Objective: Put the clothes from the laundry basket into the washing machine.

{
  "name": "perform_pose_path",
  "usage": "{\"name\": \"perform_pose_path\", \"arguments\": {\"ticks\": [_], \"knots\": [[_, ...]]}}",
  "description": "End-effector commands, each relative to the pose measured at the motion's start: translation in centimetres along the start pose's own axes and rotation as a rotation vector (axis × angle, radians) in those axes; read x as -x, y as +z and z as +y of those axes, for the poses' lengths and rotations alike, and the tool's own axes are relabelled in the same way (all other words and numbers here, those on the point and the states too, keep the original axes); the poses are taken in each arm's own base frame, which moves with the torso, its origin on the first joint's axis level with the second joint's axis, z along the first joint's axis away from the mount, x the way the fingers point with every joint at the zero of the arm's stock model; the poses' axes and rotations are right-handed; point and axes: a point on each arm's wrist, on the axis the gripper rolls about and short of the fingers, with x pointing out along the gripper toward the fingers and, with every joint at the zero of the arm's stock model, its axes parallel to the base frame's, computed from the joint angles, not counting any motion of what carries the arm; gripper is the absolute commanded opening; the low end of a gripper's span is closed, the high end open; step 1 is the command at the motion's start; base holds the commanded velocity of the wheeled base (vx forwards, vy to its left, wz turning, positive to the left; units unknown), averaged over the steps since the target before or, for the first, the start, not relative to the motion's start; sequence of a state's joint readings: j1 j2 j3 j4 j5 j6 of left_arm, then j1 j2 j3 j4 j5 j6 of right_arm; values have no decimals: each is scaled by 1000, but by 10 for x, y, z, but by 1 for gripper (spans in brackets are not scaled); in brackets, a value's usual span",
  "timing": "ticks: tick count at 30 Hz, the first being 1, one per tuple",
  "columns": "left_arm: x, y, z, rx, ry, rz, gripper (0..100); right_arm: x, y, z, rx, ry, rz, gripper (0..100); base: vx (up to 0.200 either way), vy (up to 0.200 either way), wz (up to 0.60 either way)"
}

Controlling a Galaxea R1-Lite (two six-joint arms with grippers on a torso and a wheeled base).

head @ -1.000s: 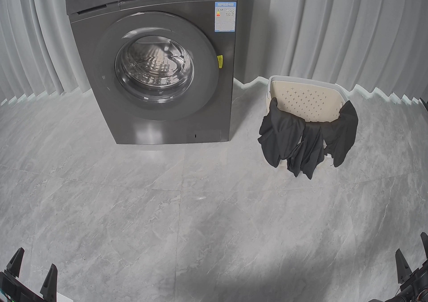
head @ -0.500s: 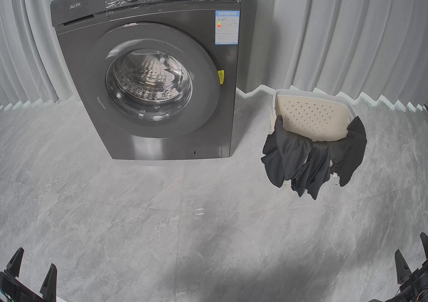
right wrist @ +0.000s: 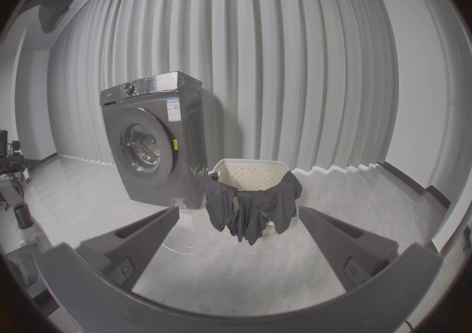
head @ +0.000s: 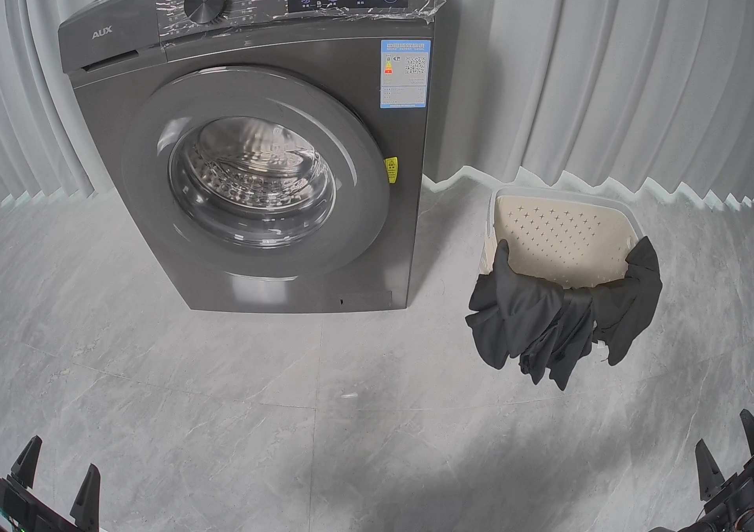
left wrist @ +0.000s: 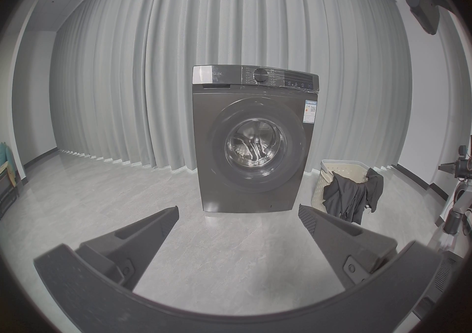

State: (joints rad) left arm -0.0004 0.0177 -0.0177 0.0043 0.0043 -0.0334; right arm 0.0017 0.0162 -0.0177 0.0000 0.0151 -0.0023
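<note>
Dark clothes [head: 561, 314] draped over cream laundry basket [head: 565, 243], centre right; grey washing machine [head: 251, 133], upper left; left gripper [head: 63, 454], right gripper [head: 723, 427], bottom corners, fingers spread.

Head view looks down; wrist views, seemingly low and level, share washing machine [head: 251, 164] and laundry basket [head: 561, 239].

A dark grey front-loading washing machine [head: 251, 133] stands upright, its shiny steel drum showing through the round door. Just off its right side sits a cream laundry basket [head: 565, 200] with a perforated wall. Dark grey clothes [head: 542, 314] hang draped over its near rim, spilling down the outside.
</note>
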Motion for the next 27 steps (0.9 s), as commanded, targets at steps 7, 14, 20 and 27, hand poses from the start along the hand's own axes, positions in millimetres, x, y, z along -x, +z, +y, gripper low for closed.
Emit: {"name": "perform_pose_path", "arguments": {"ticks": [7, 14, 20, 27], "knots": [[0, -5, 0, 0, -1, -1, 100, 0, -5, 0, 2, 0, 1, 100, 0, 0, 0], [0, -5, 0, 0, -1, -3, 100, 0, -5, 0, 2, 0, 1, 100, 0, 0, 0], [0, -5, 0, 0, -1, -3, 100, 0, -5, 0, 2, 0, 1, 100, 0, -200, 0], [0, -5, 0, 0, 1, -3, 100, 0, -5, 0, 2, 0, 1, 100, 0, -200, 0]]}}
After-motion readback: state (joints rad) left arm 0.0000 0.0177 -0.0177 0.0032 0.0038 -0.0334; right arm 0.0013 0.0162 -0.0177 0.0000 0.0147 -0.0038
